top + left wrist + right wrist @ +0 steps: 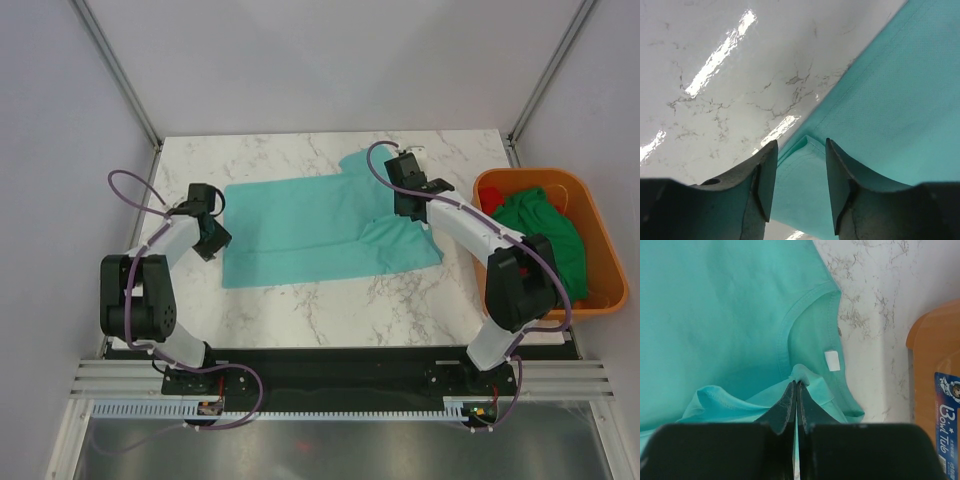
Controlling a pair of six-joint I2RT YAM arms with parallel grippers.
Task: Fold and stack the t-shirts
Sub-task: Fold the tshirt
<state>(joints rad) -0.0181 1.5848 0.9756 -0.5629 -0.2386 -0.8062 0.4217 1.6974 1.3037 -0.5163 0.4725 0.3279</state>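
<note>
Teal cloth fills the middle of our marble table (300,310). One teal shirt (300,225) lies spread there, its long axis running left to right, with the hem (224,240) at the left end and the collar (787,327) at the right.

At the far left, our left gripper (215,238) sits right at the hem. The shirt stretches away to that gripper's right. In the wrist view its jaws stand spread, and a small doubled corner of the hem shows in the gap, just ahead of the fingertips (767,165). We cannot tell whether the pads touch the cloth, and nothing is pinched.

Further right, our right gripper (408,200) is at the shirt's other end. Its jaws are pressed together on a small raised ridge of teal cloth just beside the collar, near the white tag (832,360).

We judge that the coming move depends on this end-to-end layout. Each arm is nearest its own end of the long axis, and the left jaws must close on the hem corner before any fold can start.

The near sleeve (405,245) by the right arm lies rumpled and may drag.

At the table's right edge stands the orange tub (530,174), holding a green shirt (545,235) and a red shirt (490,195). From overhead the right arm's elbow overlaps the tub's near side, so a wide swing could brush it.
</note>
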